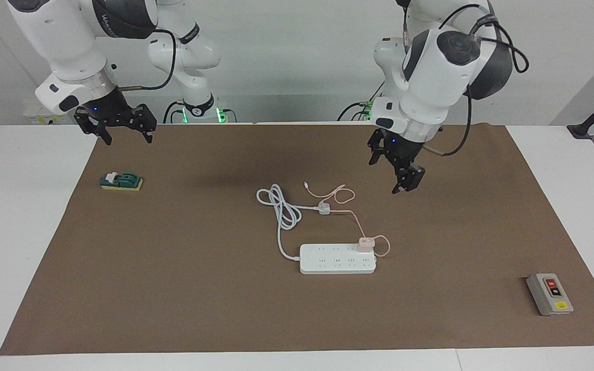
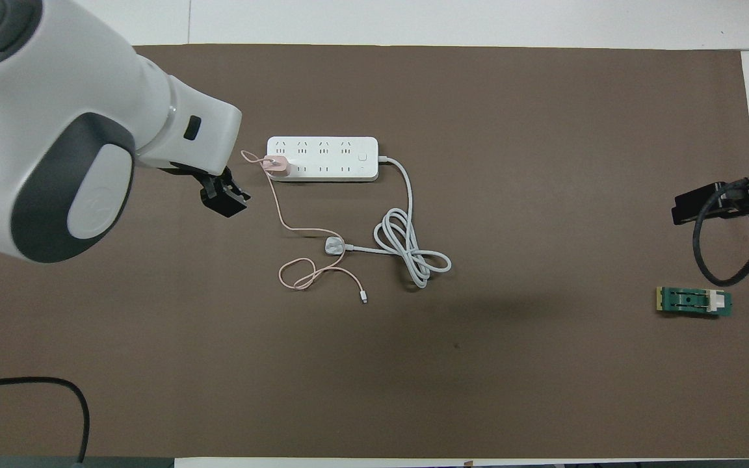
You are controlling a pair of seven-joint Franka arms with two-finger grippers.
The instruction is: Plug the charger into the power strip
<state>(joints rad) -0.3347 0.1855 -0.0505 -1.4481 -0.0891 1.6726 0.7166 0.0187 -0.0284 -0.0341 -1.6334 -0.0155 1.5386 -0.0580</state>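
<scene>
The white power strip (image 1: pixel 337 259) (image 2: pixel 322 158) lies flat mid-mat, its thick cord coiled nearer to the robots. The pale pink charger (image 1: pixel 365 243) (image 2: pixel 277 165) stands in a socket at the strip's end toward the left arm, on the row nearer the robots. Its thin pink cable (image 1: pixel 355 219) trails toward the robots. My left gripper (image 1: pixel 393 173) hangs open and empty, high over bare mat, apart from the charger; in the overhead view one finger (image 2: pixel 223 198) shows. My right gripper (image 1: pixel 127 137) waits open above the mat at the right arm's end.
The cord's white plug (image 1: pixel 324 208) (image 2: pixel 335 246) lies on the pink cable beside the coil (image 1: pixel 282 206). A green and yellow block (image 1: pixel 121 181) (image 2: pixel 694 301) sits below the right gripper. A grey button box (image 1: pixel 549 294) (image 2: pixel 33 96) stands at the left arm's end.
</scene>
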